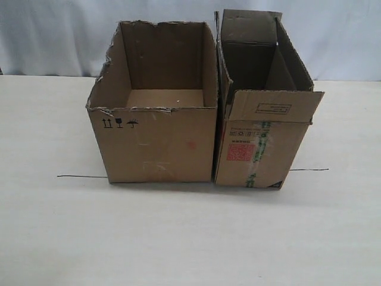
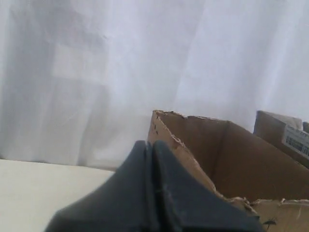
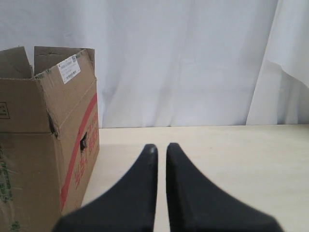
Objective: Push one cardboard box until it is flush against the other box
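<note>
The wide box [image 1: 161, 143] stands upright on the table [image 1: 178, 238], a little left of the middle in the exterior view, with its open top upward. Its broad printed face is turned to the camera, so this face runs from left to right. I cannot tell if the width or the depth is longer. It is plain brown cardboard without flaps. The top edges are torn and ragged, most of all at the left front corner. Small black symbols [image 1: 119, 123] sit high on the left of the front: arrows, a glass and an umbrella. The inside is bare.

The narrow box [image 1: 262, 149] stands just beside it on the right, and it is taller. Its narrow face looks to the camera and its long axis goes from front to back. One flap [image 1: 274, 108] with a stamp stands up from the top of the front, above a green tape [image 1: 260, 149] and a red label [image 1: 240, 152]. The two side walls meet along a dark seam. I cannot tell if a thin gap remains there. A thin black line [image 1: 80, 176] on the table comes out on both sides of the pair.

The left gripper [image 2: 149, 144] is closed, finger against finger, and holds nothing; the wide box's torn rim is close behind it. The right gripper [image 3: 161, 147] is closed to a thin slit, also holding nothing, with the narrow box off to one side.
</note>
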